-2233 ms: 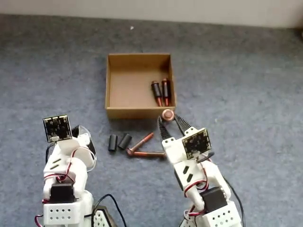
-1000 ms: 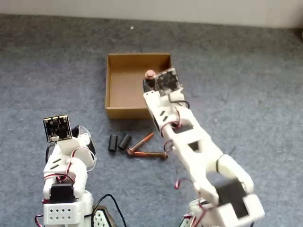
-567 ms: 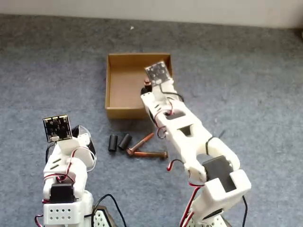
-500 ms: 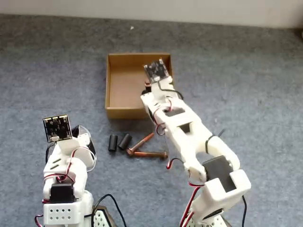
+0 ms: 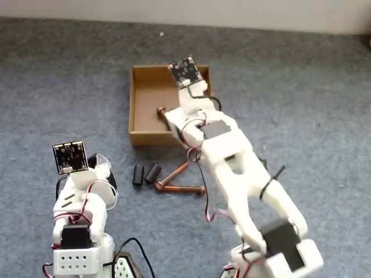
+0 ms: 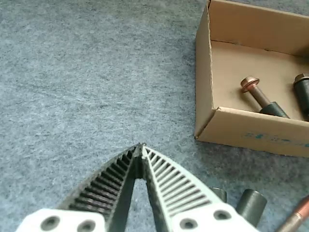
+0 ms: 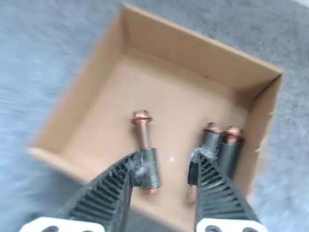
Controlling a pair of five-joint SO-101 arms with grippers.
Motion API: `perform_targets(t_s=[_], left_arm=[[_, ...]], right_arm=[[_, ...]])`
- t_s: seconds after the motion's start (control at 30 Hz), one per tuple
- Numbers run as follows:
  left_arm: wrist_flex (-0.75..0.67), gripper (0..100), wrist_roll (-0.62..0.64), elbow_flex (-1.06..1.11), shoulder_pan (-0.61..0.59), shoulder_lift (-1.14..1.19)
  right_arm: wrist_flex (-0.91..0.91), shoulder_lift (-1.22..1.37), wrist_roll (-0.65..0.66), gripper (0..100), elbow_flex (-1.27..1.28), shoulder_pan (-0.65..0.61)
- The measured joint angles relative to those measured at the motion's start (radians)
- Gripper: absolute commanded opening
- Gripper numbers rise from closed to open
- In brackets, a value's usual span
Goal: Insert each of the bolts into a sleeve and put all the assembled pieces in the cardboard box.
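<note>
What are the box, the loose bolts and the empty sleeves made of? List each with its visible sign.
Cardboard box: brown card, matte, raw cut edges.
Loose bolts: metal, probably copper-plated, judging by the reddish sheen.
Empty sleeves: dull black; rubber or plastic, cannot tell which.

left arm [image 5: 81, 200]: folded back, jaws closed | right arm [image 5: 232, 165]: stretched forward, jaws apart

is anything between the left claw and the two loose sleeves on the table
Nothing visible. The left claw is shut over bare table, and the sleeves sit close beside it; the loose bolts lie beyond them.
</note>
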Motion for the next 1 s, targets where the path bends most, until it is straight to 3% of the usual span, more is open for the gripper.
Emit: perform_targets(t_s=[0.23, 0.53, 0.7, 1.0], left_arm=[[0.000, 1, 0.000, 0.000, 0.000, 0.000], [0.000, 1, 0.000, 0.000, 0.000, 0.000], [0.000, 1, 0.000, 0.000, 0.000, 0.000], [0.000, 1, 0.000, 0.000, -0.018, 0.000]], right_arm=[[0.310, -0.051, -0.339, 14.6, -0.008, -0.150], [0.330, 0.149, -0.644, 14.6, -0.008, -0.288], [0.328, 0.242, -0.718, 14.6, -0.048, -0.316], [0.328, 0.327, -0.730, 14.6, -0.127, -0.318]])
